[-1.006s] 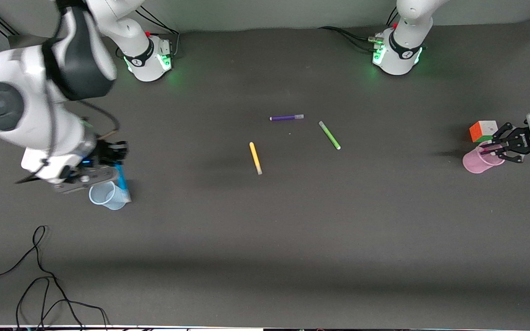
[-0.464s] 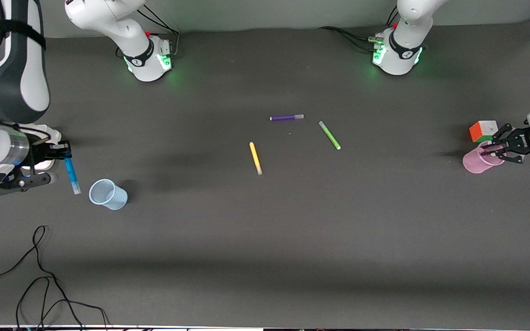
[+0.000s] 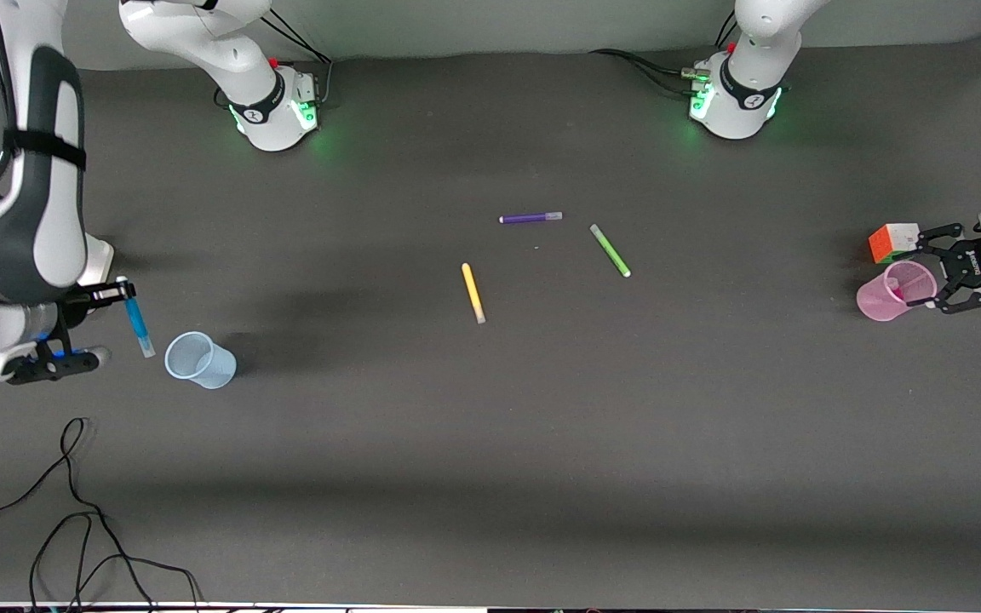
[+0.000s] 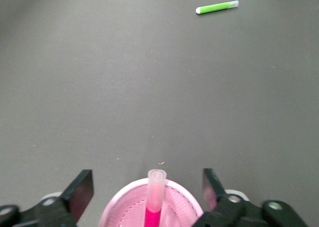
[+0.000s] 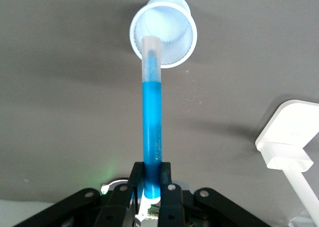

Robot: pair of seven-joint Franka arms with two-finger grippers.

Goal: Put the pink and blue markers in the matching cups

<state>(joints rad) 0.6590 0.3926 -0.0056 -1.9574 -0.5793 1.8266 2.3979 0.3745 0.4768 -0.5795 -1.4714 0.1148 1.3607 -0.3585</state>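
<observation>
At the right arm's end of the surface (image 3: 490, 443), the right end effector (image 3: 120, 294) hangs in the air clamped on the blue marker (image 3: 136, 318), its fingers (image 5: 164, 179) closed on the coloured end while the pale greyish end points down toward the surface just beside the blue cup (image 3: 198, 360). That cup stands upright and holds nothing; the marker is not in it — in the right wrist view the pale tip lines up with the cup's rim but is clearly above it. At the left arm's end, the left end effector (image 3: 940, 272) sits over the pink cup (image 3: 889, 298) with its fingers (image 4: 79, 193) spread wide apart to either side of the rim, gripping nothing. The pink marker (image 4: 154, 199) stands inside the pink cup, pale end up, leaning on the wall. A multicoloured cube (image 3: 893, 242) rests just beside that cup, farther from the front camera. Near the middle lie a yellow pen (image 3: 473, 292), a green pen (image 3: 610, 250) and a purple pen (image 3: 530, 218) — each flat and apart from the others.
</observation>
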